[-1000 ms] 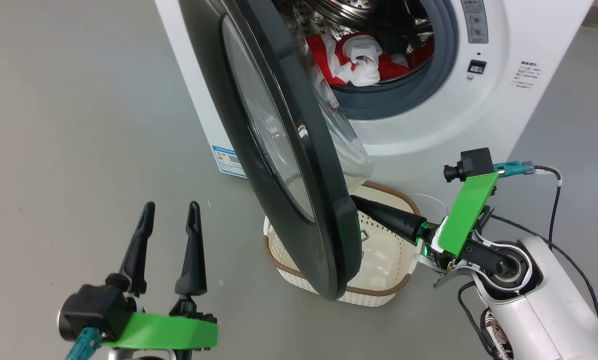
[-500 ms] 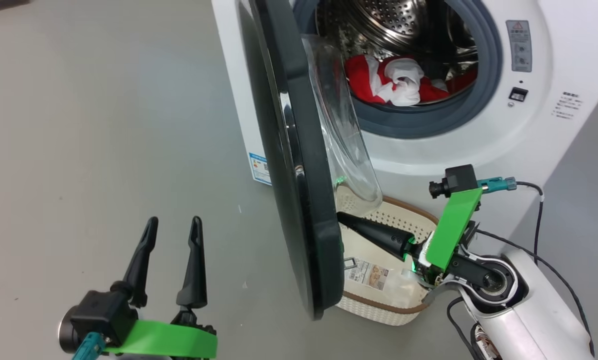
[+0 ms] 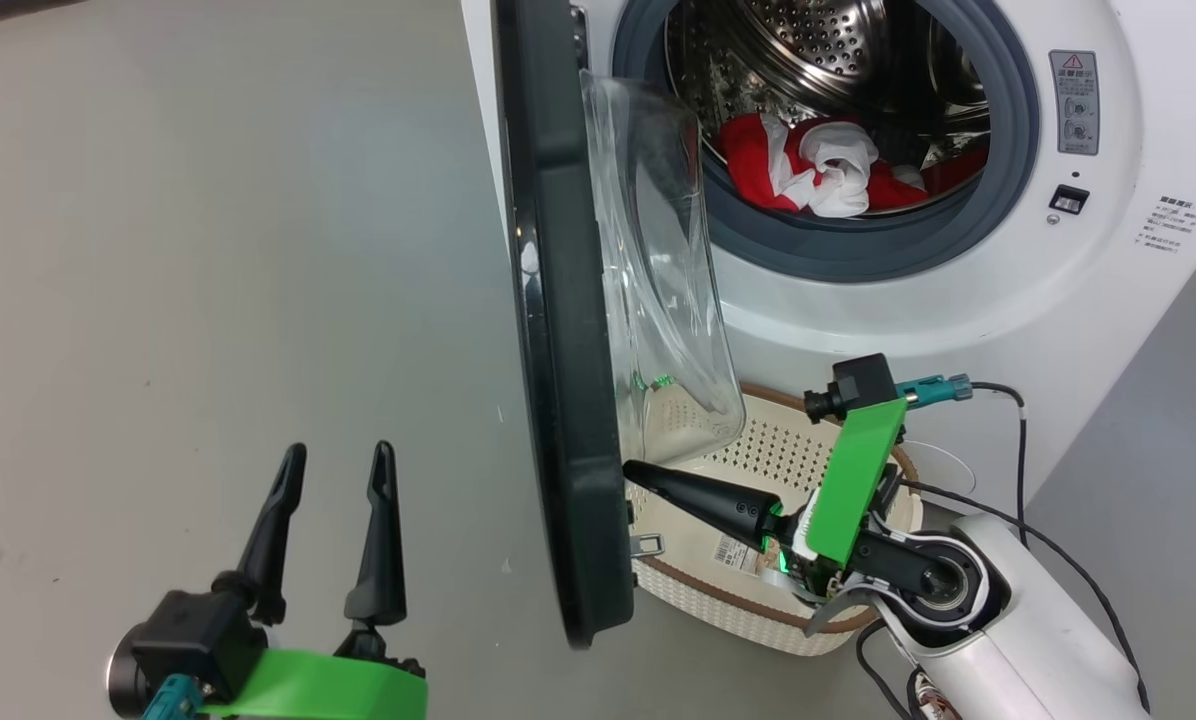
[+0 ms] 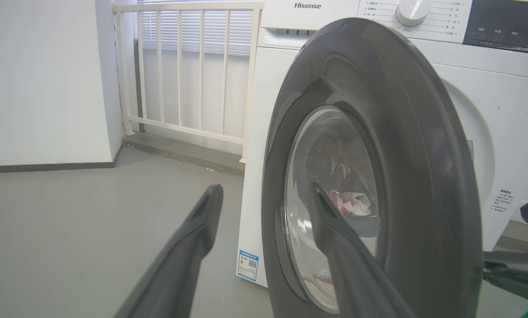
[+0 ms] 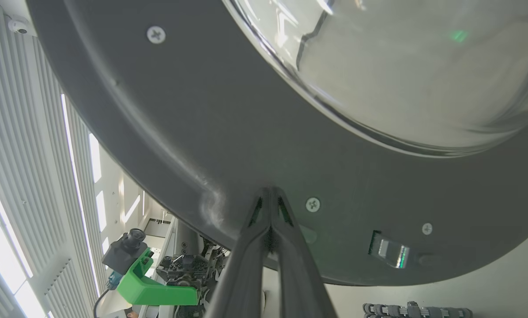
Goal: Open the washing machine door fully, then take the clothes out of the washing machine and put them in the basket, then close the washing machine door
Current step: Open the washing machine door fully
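Right claw (image 3: 646,476) is sitting pinched shut, gripping nothing, tips touching the washing machine door (image 3: 558,300) inside its rim; I'd be pushing steadily toward 9 o'clock.

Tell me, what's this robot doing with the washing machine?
The robot is working on the door of the washing machine, which stands partly open. Its right gripper, fingers shut together, has its tip against the door's inner face near the bottom edge. The left gripper hangs open off to the side, holding nothing. Red and white clothes lie in the drum, and the basket on the floor below the door holds no clothes yet.
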`<state>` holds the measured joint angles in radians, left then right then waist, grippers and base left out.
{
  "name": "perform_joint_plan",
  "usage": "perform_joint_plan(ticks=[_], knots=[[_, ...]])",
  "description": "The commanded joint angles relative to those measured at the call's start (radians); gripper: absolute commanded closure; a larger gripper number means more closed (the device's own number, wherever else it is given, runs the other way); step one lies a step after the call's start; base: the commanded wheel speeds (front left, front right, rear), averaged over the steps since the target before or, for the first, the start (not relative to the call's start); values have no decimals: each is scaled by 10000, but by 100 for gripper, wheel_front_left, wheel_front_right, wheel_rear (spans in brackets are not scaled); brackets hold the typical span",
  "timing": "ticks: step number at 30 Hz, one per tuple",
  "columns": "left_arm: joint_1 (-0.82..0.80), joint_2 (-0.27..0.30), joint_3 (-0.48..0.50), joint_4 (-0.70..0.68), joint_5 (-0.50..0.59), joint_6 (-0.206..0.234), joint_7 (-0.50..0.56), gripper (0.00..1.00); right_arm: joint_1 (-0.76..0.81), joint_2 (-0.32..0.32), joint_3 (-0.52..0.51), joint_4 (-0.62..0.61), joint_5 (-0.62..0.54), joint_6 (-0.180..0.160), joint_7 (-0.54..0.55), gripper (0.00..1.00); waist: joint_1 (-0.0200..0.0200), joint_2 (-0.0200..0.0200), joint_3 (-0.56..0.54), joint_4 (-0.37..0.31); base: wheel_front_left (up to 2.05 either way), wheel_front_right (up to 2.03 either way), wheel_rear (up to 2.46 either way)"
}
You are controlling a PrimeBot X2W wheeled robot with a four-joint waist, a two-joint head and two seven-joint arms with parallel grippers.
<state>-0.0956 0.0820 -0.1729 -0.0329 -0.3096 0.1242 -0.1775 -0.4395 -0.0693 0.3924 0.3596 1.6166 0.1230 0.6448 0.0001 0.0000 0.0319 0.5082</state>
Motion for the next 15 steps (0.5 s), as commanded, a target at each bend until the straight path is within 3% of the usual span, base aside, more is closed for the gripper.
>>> perform_joint_plan(ticks=[1,15], knots=[[-54,171,368,-333,-29,61,19,0,-392,191,260,-241,114,77,-60,100,0,0,26,15,0,0,0],[43,182,336,-400,-168,127,13,0,-752,182,704,-109,227,77,-377,100,0,0,147,43,0,0,0]])
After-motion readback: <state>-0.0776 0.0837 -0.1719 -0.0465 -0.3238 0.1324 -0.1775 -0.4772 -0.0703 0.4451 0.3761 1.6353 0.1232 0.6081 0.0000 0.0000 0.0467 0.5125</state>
